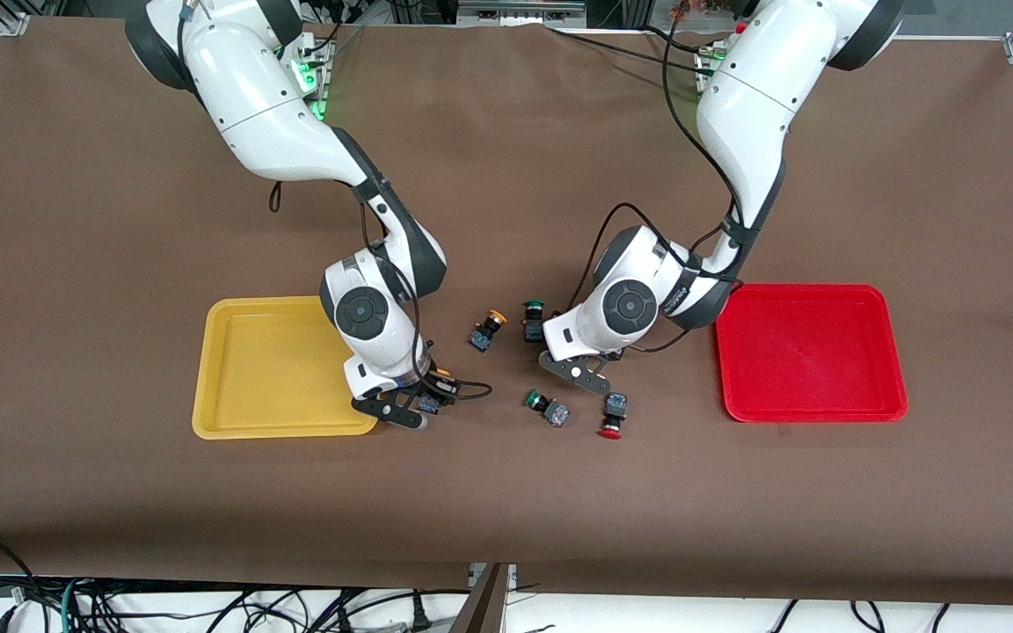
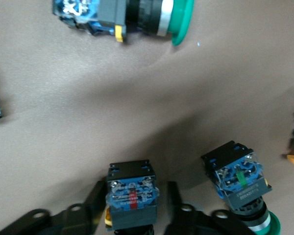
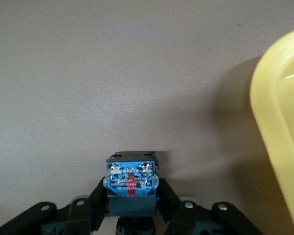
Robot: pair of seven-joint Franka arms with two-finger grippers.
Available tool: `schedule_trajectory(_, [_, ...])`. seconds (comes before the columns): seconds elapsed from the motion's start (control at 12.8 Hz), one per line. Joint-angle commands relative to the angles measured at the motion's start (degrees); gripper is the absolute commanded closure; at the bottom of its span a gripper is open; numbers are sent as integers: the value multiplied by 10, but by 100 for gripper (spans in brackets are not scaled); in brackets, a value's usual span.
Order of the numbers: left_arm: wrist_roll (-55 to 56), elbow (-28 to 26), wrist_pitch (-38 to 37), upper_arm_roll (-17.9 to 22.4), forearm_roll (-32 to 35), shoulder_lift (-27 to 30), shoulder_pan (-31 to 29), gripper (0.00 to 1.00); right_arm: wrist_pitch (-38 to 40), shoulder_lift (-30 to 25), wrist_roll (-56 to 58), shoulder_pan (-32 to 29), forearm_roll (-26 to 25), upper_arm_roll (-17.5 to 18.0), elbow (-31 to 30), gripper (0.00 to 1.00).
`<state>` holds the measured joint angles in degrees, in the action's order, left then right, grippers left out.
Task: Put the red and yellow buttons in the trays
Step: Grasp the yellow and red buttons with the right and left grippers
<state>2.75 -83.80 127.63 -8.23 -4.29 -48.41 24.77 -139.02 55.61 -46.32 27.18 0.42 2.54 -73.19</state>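
My right gripper (image 1: 410,411) (image 3: 131,185) is shut on a button (image 3: 131,188) with a dark body. It is low over the table beside the yellow tray's (image 1: 243,360) (image 3: 281,122) corner nearer the front camera. An orange-yellow bit shows by it (image 1: 443,374). My left gripper (image 1: 584,374) (image 2: 136,191) is open. Its fingers straddle another button (image 2: 132,196) on the table, with gaps on both sides. That button's cap is hidden. A yellow-capped button (image 1: 489,327) and a red-capped button (image 1: 612,418) lie loose. The red tray (image 1: 810,352) is at the left arm's end.
Two green-capped switches lie by the left gripper. One (image 1: 531,318) (image 2: 240,183) is right beside it. The other (image 1: 546,407) (image 2: 132,17) is nearer the front camera. Brown cloth covers the table.
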Motion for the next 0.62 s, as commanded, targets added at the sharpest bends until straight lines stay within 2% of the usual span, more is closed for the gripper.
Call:
schedule_trajectory(0.0, [-5, 6, -18, 6, 10, 14, 0, 100, 50, -24, 4, -2, 2, -2, 8, 73])
schedule_trajectory(0.16, [-5, 14, -87, 11, 10, 44, -10, 100, 102, -47, 34, -16, 2, -4, 12, 72])
schedule_trajectory(0.31, [-6, 14, -161, 11, 11, 84, -44, 100, 131, -71, 112, -68, 8, -1, 11, 72])
schedule_trajectory(0.39, [-9, 13, -199, 12, 13, 103, -66, 89, 139, -78, 161, -90, 8, -1, 6, 71])
schedule_trajectory(0.55, [-84, 12, -233, 13, 58, 136, -108, 89, 188, -96, 247, -113, 8, -7, -17, 69])
